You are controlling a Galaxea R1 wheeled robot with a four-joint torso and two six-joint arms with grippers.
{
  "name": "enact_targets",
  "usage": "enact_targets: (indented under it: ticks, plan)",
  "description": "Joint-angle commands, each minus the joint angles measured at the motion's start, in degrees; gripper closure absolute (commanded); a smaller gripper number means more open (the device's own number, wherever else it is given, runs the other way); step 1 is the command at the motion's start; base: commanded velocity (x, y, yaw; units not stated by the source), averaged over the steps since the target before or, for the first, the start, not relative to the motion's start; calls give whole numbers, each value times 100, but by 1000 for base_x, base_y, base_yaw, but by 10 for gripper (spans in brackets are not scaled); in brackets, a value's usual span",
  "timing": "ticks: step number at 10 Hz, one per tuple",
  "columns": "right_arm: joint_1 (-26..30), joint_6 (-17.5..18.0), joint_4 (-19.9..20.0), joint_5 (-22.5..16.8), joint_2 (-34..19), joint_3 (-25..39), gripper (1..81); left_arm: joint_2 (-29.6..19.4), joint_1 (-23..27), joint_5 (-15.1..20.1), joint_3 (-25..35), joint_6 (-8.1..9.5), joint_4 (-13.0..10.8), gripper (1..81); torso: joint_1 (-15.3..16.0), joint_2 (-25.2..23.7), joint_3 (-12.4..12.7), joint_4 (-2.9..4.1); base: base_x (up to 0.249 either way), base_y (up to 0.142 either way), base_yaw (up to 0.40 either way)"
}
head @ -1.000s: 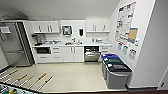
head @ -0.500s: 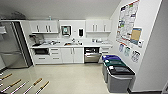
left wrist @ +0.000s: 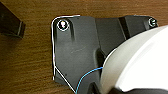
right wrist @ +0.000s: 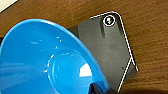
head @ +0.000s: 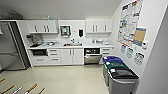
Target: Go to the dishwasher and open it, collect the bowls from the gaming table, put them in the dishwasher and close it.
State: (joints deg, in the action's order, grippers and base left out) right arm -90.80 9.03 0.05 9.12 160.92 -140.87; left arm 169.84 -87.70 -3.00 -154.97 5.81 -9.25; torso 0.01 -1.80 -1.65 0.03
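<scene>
The dishwasher [head: 92, 56] sits under the white counter right of the sink, across the room from me; its front is stainless below a dark upper band. A bright blue bowl [right wrist: 47, 60] looms large in the right wrist view, carried above brown wood-grain floor, with a dark fingertip [right wrist: 96, 88] at its rim. A pale rounded surface [left wrist: 137, 62] covers part of the left wrist view over the same wood-grain floor; I cannot tell what it is. The gaming table is partly in view at the lower left.
A steel fridge [head: 11, 47] stands at the left. White cabinets [head: 66, 56] and a sink counter [head: 72, 45] line the far wall. Three lidded bins [head: 120, 75] stand along the right wall below posters [head: 130, 22]. Pale floor [head: 65, 77] lies between me and the dishwasher.
The whole head picture has shifted slightly and the bins sit a little lower and larger, so the camera has moved forward. Nothing in the kitchen itself has moved.
</scene>
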Motion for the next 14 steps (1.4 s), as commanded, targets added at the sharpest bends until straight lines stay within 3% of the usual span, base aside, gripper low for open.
enact_targets:
  ticks: [1,14]
  plan:
    - [224,2,-75,-244,-92,0,811,-29,266,265,1,-28,-68,811,0,0,0,0,205,0,0]
    - [294,2,-110,-261,-83,-27,811,7,284,282,-7,-28,-85,811,0,0,0,0,205,0,0]
